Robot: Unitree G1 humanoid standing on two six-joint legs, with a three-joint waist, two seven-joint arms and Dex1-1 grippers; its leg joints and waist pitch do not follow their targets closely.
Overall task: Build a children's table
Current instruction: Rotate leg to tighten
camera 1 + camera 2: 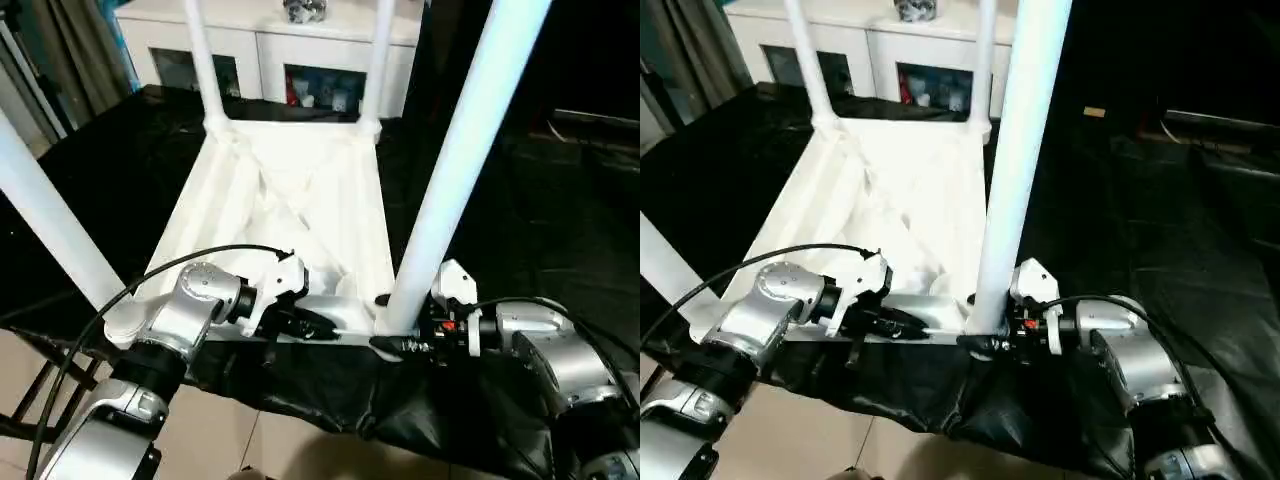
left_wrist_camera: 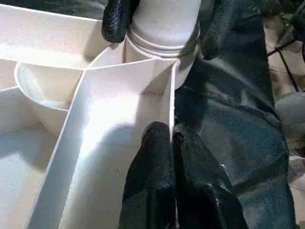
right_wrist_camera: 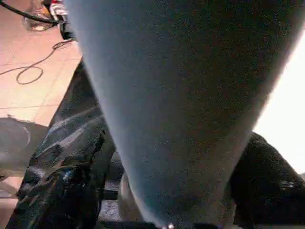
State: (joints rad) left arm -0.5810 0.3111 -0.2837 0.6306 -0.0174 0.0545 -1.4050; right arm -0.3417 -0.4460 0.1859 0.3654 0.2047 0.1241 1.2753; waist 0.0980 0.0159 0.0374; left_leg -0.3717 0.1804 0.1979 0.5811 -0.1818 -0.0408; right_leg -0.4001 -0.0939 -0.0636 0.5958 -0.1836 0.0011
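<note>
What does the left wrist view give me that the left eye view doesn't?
Left wrist view: the left claw shut on the tabletop's thin rim, and the right claw's fingers either side of the near right leg's base at its socket.

Left eye view: all four legs upright, the cabinet behind, the black sheet underneath.

Shared: upturned tabletop, that leg, both claws.

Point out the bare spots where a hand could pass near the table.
Free: the black cloth right of the tabletop, and the ribbed middle between the four legs. Crowded: the near edge, where the left gripper and right gripper meet beside the near right leg.
</note>
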